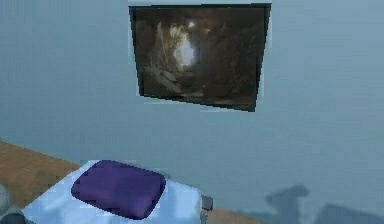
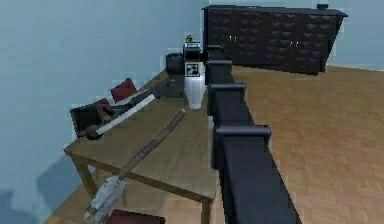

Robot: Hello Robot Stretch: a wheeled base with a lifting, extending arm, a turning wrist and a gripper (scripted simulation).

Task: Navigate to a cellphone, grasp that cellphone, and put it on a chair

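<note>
Arm (image 2: 238,135) stretches over wood table (image 2: 160,150); gripper (image 2: 177,66) at far end among small blobs (too tiny to call any a cellphone), so can't tell if it holds anything. 2 red chairs (image 2: 123,90) sit left of gripper along table's edge: likely drop direction.

It was a home — a framed picture (image 1: 200,55) hung on the blue wall above a bed (image 1: 50,208) with a purple pillow (image 1: 118,188), and red chairs (image 2: 122,90) stood at the far edge of a wooden table (image 2: 150,150), a dark sideboard (image 2: 275,38) beyond.
</note>
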